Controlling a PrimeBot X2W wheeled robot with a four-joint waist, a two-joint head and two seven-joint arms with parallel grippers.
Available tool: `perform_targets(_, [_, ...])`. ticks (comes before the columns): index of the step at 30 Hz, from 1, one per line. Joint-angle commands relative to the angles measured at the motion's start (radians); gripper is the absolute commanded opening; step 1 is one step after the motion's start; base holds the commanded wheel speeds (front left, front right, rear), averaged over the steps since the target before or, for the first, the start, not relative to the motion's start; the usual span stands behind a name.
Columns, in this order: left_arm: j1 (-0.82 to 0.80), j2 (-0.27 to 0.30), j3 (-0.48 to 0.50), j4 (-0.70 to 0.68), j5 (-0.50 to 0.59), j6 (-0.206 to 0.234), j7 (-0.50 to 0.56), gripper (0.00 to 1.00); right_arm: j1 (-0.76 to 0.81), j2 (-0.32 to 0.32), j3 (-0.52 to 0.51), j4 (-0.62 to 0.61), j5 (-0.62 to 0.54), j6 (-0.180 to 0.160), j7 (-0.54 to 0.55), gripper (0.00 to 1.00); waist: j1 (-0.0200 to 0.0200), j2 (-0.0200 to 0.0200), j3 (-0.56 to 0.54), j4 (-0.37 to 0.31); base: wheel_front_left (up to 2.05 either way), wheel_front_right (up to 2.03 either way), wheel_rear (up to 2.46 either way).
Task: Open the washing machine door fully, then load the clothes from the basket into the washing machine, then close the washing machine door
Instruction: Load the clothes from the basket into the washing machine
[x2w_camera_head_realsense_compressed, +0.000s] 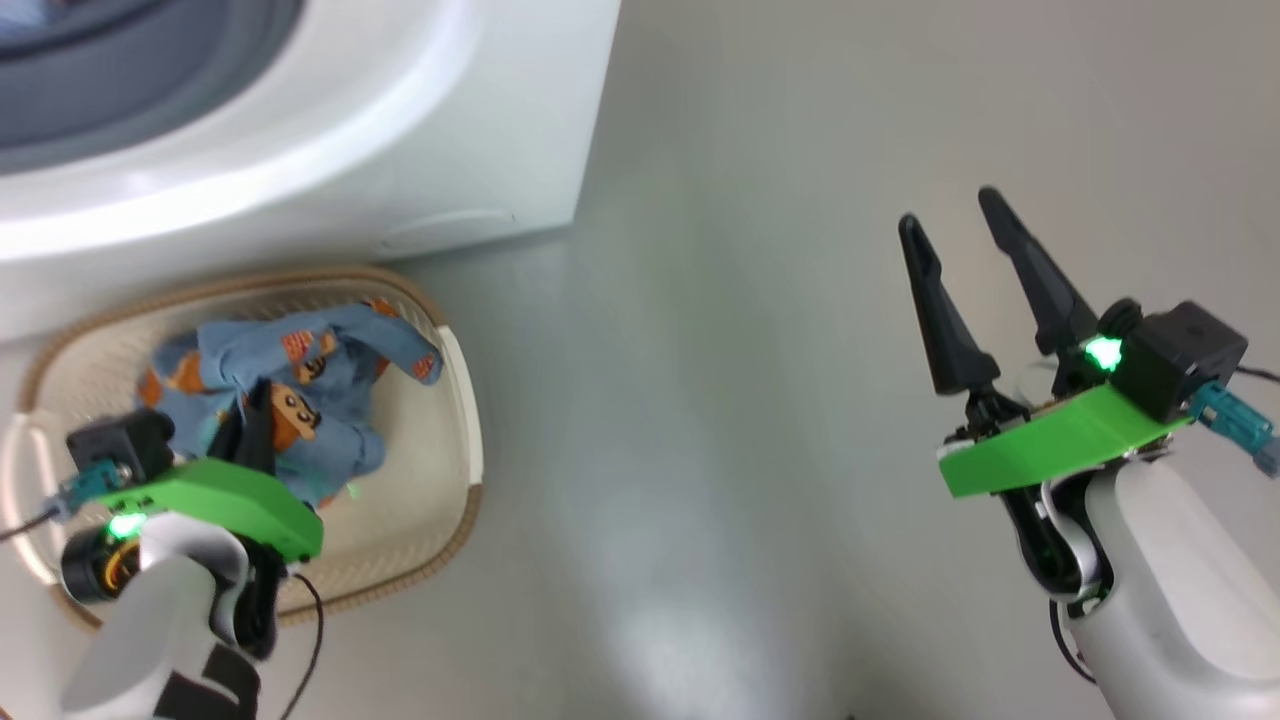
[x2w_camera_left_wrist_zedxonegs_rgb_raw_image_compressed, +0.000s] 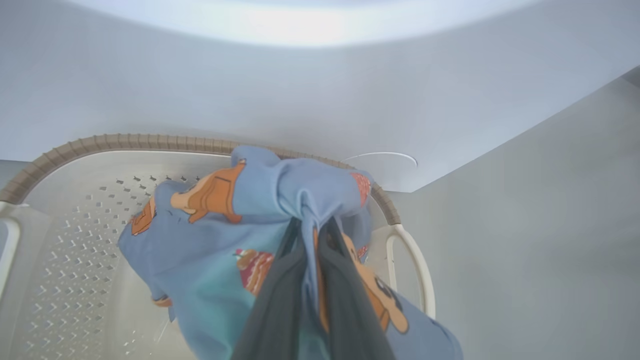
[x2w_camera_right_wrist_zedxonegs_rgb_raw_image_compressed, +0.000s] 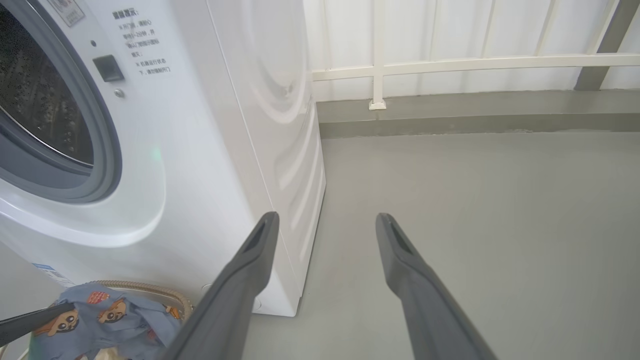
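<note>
— What have my jaws got?
— My left gripper (x2w_camera_left_wrist_zedxonegs_rgb_raw_image_compressed: 314, 231) is pinched tight on the clothes (x2w_camera_left_wrist_zedxonegs_rgb_raw_image_compressed: 200, 250) in the basket (x2w_camera_head_realsense_compressed: 462, 400), low left, so I can lift them out; my right gripper (x2w_camera_head_realsense_compressed: 948, 212) is wide open, holding nothing, at right.
— Room?
— The washing machine (x2w_camera_head_realsense_compressed: 400, 150) stands just above the basket's rim; bare floor (x2w_camera_head_realsense_compressed: 700, 400) in the middle.

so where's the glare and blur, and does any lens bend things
Head view: a pale glare patch on the floor, and the washing machine looks soft. Left wrist view: the left gripper, shut on the clothes, is blurred so near the lens. Right wrist view: sharpest, but the wide lens bows the grey kerb.
</note>
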Motion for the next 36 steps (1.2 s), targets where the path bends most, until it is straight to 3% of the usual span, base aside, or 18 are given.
perform_targets(1, [0.045, 0.04, 0.013, -0.04, -0.014, -0.003, -0.012, 0.0, 0.045, -0.011, 0.011, -0.013, 0.006, 0.004, -0.008, 1.0, 0.0002, 0.0, -0.119, 0.036, 0.0, 0.0, 0.0])
perform_targets(10, [0.195, 0.052, 0.057, -0.317, 0.016, -0.004, -0.015, 0.0, 0.123, -0.032, 0.004, 0.011, 0.013, 0.004, -0.008, 1.0, 0.0002, 0.0, -0.279, 0.078, 0.0, 0.0, 0.0])
perform_targets(21, [0.339, -0.002, 0.145, -0.623, 0.15, 0.008, -0.015, 0.0, 0.189, -0.053, 0.008, 0.023, 0.023, 0.004, -0.008, 1.0, 0.0002, 0.0, -0.396, 0.104, 0.0, 0.0, 0.0])
perform_targets(36, [0.318, -0.026, 0.234, -0.725, 0.219, 0.038, -0.015, 0.0, 0.202, -0.074, 0.017, 0.011, 0.029, 0.004, -0.008, 1.0, 0.0002, 0.0, -0.396, 0.076, 0.0, 0.0, 0.0])
